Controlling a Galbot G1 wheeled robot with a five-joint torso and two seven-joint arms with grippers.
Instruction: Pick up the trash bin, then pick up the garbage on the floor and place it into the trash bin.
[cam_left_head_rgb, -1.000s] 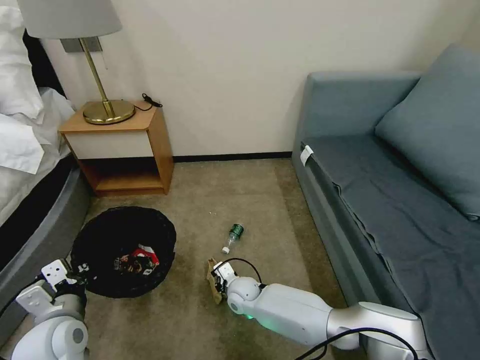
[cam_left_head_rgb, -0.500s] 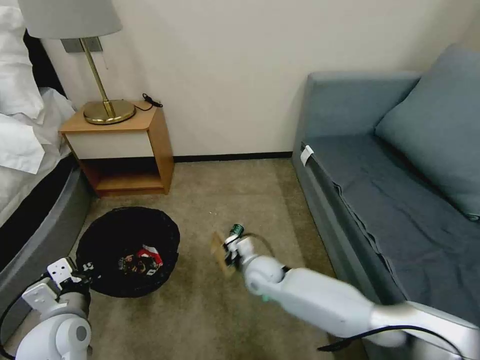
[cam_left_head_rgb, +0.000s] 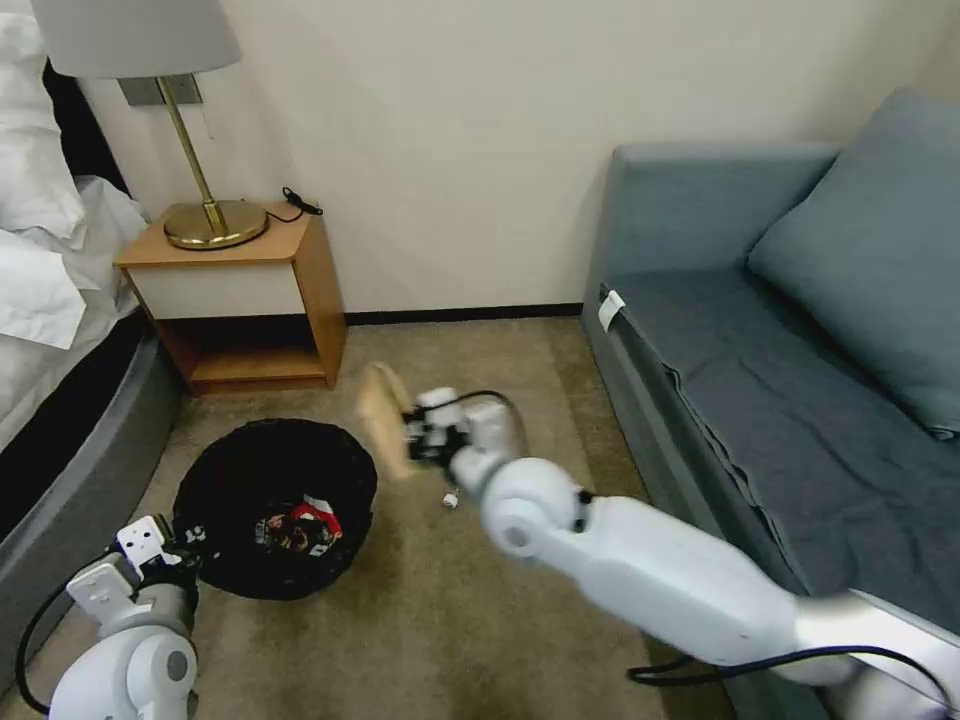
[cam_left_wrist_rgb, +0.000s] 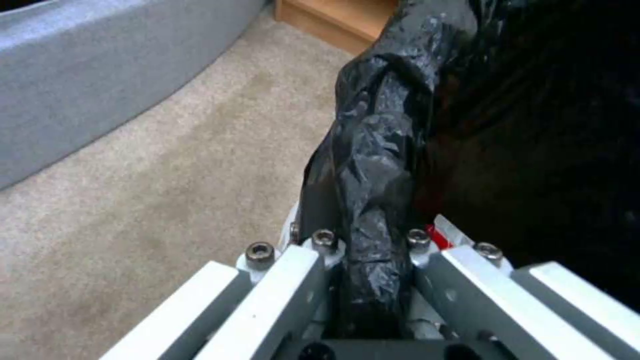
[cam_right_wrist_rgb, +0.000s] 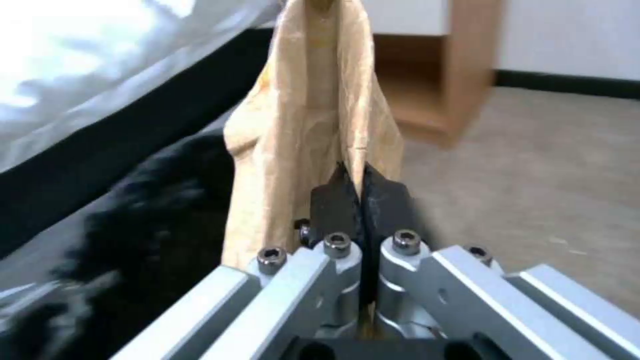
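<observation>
The trash bin (cam_left_head_rgb: 232, 462), lined with a crinkled black bag, stands on the carpet at lower left. My left gripper (cam_left_head_rgb: 183, 548) is shut on its near rim; the left wrist view shows the black bag fold (cam_left_wrist_rgb: 368, 165) pinched in that gripper (cam_left_wrist_rgb: 370, 242). A red snack packet (cam_left_head_rgb: 316, 520) and a darker wrapper (cam_left_head_rgb: 275, 535) lie inside. My right gripper (cam_left_head_rgb: 416, 440) hangs above the floor just right of the bin, shut on the crumpled brown paper bag (cam_left_head_rgb: 383, 418). In the right wrist view the bag (cam_right_wrist_rgb: 313, 125) stands up from the closed gripper (cam_right_wrist_rgb: 362, 197). Only the bottle's white cap (cam_left_head_rgb: 451, 499) peeks out under the right arm.
A wooden nightstand (cam_left_head_rgb: 255, 300) with a brass lamp (cam_left_head_rgb: 205, 222) stands against the wall behind the bin. The bed (cam_left_head_rgb: 70, 420) borders the left side and the blue-grey sofa (cam_left_head_rgb: 800, 400) the right. Open carpet (cam_left_head_rgb: 400, 620) lies between them.
My right gripper has lifted the brown paper bag off the floor and carried it up and left toward the bin. The bin, held by my left gripper, has shifted slightly right.
</observation>
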